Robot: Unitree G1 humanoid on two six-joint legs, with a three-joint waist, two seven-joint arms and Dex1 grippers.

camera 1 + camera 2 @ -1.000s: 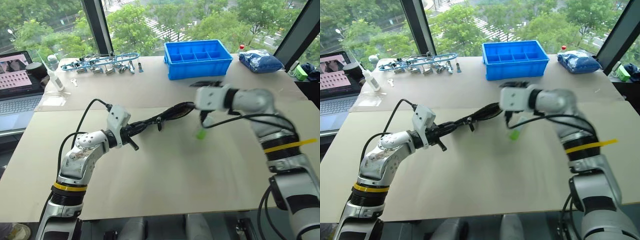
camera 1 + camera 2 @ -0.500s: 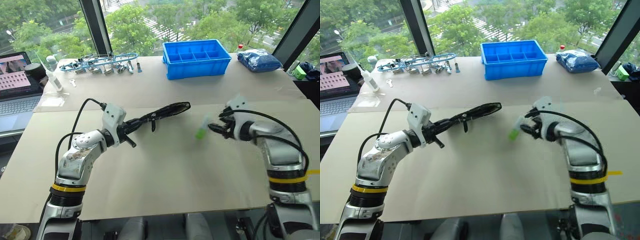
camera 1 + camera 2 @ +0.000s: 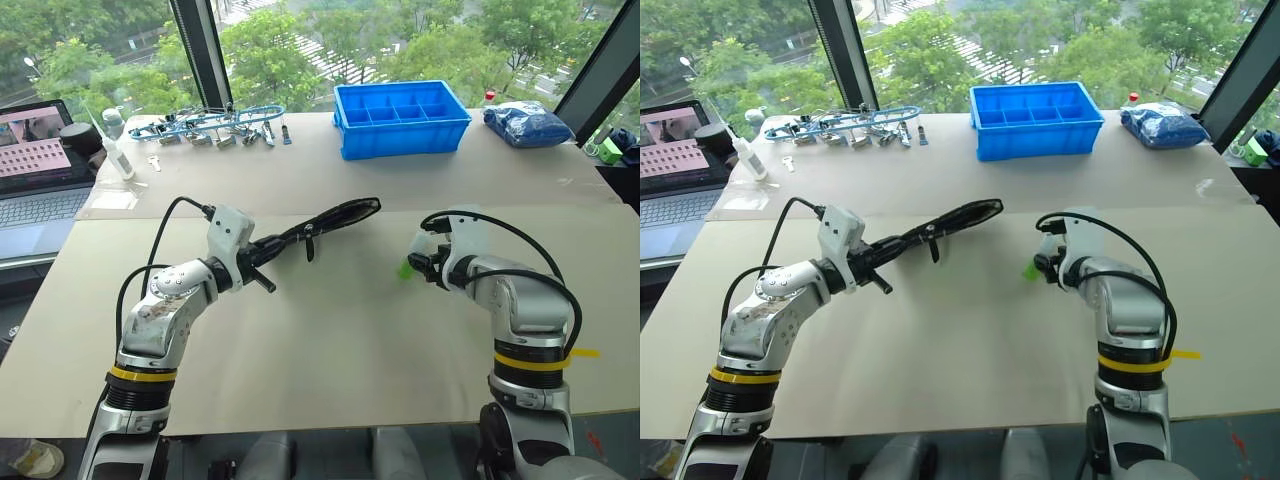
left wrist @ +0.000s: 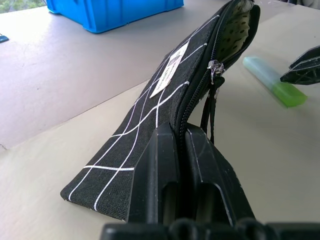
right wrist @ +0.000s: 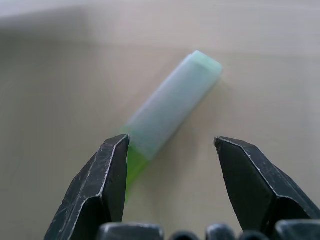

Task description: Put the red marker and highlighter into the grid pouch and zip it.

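Note:
My left gripper [image 3: 262,255] is shut on the near end of the grid pouch [image 3: 330,222], holding it on edge above the table. The zipper is open at the pouch's far end, and the pull strap [image 4: 206,117] hangs down. The light-green highlighter [image 3: 407,262] lies flat on the table to the right of the pouch's mouth. My right gripper [image 3: 420,262] is low over it and open, with one finger on each side of the highlighter [image 5: 167,107] and a gap only to the right finger. The red marker is hidden.
A blue compartment bin [image 3: 402,117] stands at the back centre, with a blue bag [image 3: 525,122] to its right. Metal tools [image 3: 215,125] and a white bottle [image 3: 112,150] lie at the back left. A laptop [image 3: 40,170] sits at the far left edge.
My right gripper has dropped from beside the pouch's mouth to the table, rolled its wrist and closed in around the highlighter. The left gripper and pouch have stayed put.

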